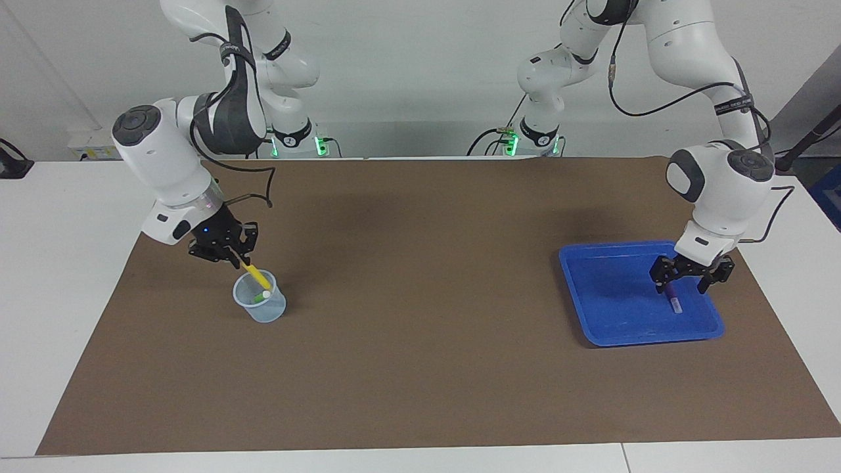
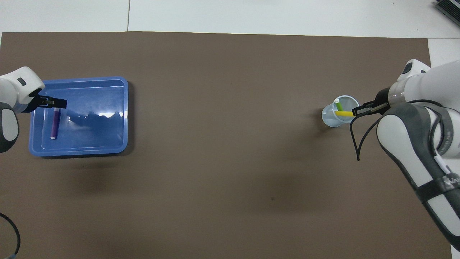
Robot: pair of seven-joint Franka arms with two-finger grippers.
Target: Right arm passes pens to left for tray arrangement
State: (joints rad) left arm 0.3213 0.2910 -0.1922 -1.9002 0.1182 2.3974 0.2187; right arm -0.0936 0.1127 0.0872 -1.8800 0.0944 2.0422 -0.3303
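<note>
My right gripper (image 1: 239, 260) (image 2: 355, 112) is shut on the upper end of the yellow pen (image 1: 256, 276) (image 2: 344, 113). The pen slants down, and its lower end is still inside the small translucent cup (image 1: 263, 312) (image 2: 330, 119). The green pen (image 1: 261, 299) (image 2: 338, 105) leans inside the same cup. At the left arm's end of the table, the purple pen (image 1: 675, 302) (image 2: 55, 124) lies flat in the blue tray (image 1: 611, 309) (image 2: 97, 133). My left gripper (image 1: 683, 286) (image 2: 54, 104) hovers open just over that pen's robot-side end and holds nothing.
A brown mat (image 1: 420, 368) covers most of the white table, and both the cup and the tray stand on it. The right arm's cable (image 1: 259, 197) loops loosely above the cup.
</note>
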